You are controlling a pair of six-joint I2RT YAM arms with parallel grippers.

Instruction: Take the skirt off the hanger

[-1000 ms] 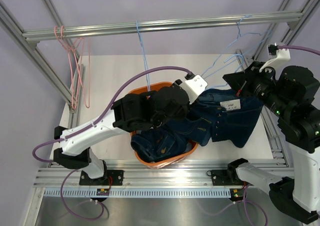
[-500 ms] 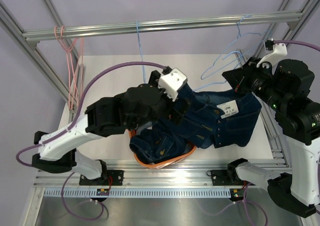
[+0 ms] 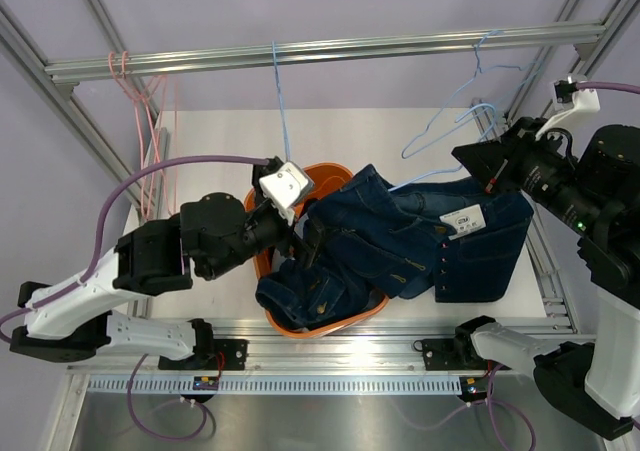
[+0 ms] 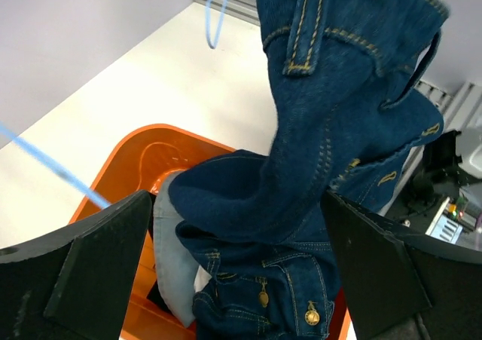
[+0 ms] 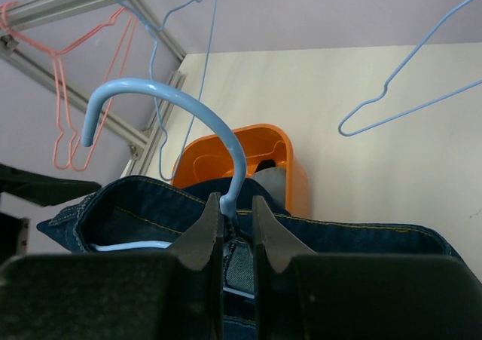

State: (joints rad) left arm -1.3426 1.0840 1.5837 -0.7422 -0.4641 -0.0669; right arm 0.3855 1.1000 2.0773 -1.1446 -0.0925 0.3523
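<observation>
The skirt (image 3: 480, 256) on the hanger is dark-blue denim with a row of small buttons and a white tag. Its waistband (image 5: 135, 204) still wraps the hanger's light-blue wire. The other end (image 4: 324, 106) drapes down into the orange basket (image 3: 330, 176). My right gripper (image 3: 490, 176) holds the hanger up at the right. Its jaws (image 5: 237, 219) are shut on the neck just below the light-blue hook (image 5: 166, 99). My left gripper (image 3: 300, 239) hovers over the basket, wide open (image 4: 237, 272), touching no cloth.
The basket (image 4: 151, 148) also holds dark jeans (image 4: 286, 295) and a pale-blue denim piece (image 4: 169, 257). Pink hangers (image 3: 150, 141) hang at the rail's left end. Light-blue hangers (image 3: 285, 101) hang mid-rail and further right (image 5: 407, 91). Frame posts stand on both sides.
My left gripper opened, let go of the denim and drew back to the left. The skirt's free end now drapes into the basket. My right arm shifted slightly right with the hanger.
</observation>
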